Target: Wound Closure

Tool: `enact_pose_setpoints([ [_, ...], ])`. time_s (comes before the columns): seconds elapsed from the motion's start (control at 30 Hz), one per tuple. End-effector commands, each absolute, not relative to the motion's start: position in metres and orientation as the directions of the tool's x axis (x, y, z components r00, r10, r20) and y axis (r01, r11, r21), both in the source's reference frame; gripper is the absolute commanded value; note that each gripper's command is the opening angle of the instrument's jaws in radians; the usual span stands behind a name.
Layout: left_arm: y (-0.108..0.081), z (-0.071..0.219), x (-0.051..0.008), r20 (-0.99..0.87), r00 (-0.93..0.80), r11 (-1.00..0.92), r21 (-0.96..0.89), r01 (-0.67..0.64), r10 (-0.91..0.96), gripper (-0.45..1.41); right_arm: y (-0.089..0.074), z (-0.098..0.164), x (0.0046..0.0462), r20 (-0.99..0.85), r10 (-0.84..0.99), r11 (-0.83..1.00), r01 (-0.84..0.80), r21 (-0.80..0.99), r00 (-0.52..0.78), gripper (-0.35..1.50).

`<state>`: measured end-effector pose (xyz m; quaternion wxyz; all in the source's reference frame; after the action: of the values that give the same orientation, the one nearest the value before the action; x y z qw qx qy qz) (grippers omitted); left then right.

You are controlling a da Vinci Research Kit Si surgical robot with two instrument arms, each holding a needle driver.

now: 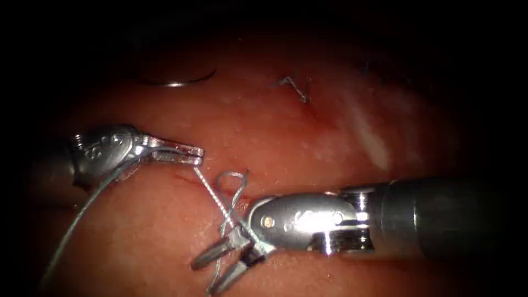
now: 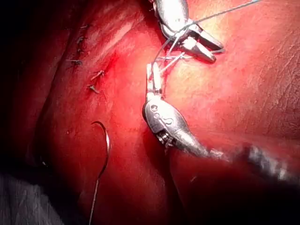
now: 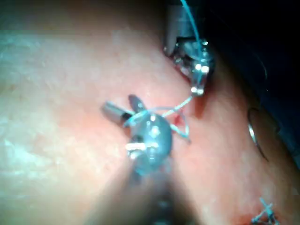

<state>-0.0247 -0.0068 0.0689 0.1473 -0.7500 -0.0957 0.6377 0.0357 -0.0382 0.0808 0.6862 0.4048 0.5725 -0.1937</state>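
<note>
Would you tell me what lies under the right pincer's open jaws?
Thread wraps around the open right pincer, running to the left pincer, which is shut on it. Beneath is tissue; what the tool head covers is hidden. The needle lies free on the tissue.

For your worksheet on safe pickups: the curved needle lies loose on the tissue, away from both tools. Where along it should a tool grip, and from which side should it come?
A judgement: grip the needle on its body, roughly two thirds back from the tip, not at the thread end. It lies flat on the tissue, clear of the left tool, which holds thread, and the open right tool. Coming from above, jaws across the curve, looks best.
</note>
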Motion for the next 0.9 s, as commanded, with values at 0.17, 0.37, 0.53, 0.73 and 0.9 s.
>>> enact_pose_setpoints([
  [0.17, -0.007, 0.069, -0.0249, -0.927, 0.168, -0.937, -0.346, -0.040, 0.335, -0.45, -0.037, 0.082, 0.0359, -0.938, 0.199, 0.605, 0.718, 0.346, 0.284, -0.35],
  [0.37, -0.009, 0.068, -0.0240, -0.926, 0.156, -0.935, -0.352, -0.036, 0.343, -0.45, -0.034, 0.081, 0.0350, -0.931, 0.216, 0.649, 0.669, 0.363, 0.295, -0.35],
  [0.53, -0.012, 0.067, -0.0229, -0.925, 0.138, -0.932, -0.361, -0.029, 0.354, -0.45, -0.032, 0.081, 0.0345, -0.925, 0.232, 0.677, 0.632, 0.376, 0.301, -0.35],
  [0.73, -0.016, 0.066, -0.0216, -0.924, 0.115, -0.930, -0.368, -0.015, 0.364, -0.45, -0.032, 0.081, 0.0345, -0.924, 0.244, 0.686, 0.621, 0.378, 0.293, -0.35],
  [0.9, -0.019, 0.064, -0.0211, -0.924, 0.104, -0.929, -0.371, -0.011, 0.368, -0.45, -0.031, 0.081, 0.0342, -0.920, 0.253, 0.697, 0.604, 0.388, 0.299, -0.35],
])
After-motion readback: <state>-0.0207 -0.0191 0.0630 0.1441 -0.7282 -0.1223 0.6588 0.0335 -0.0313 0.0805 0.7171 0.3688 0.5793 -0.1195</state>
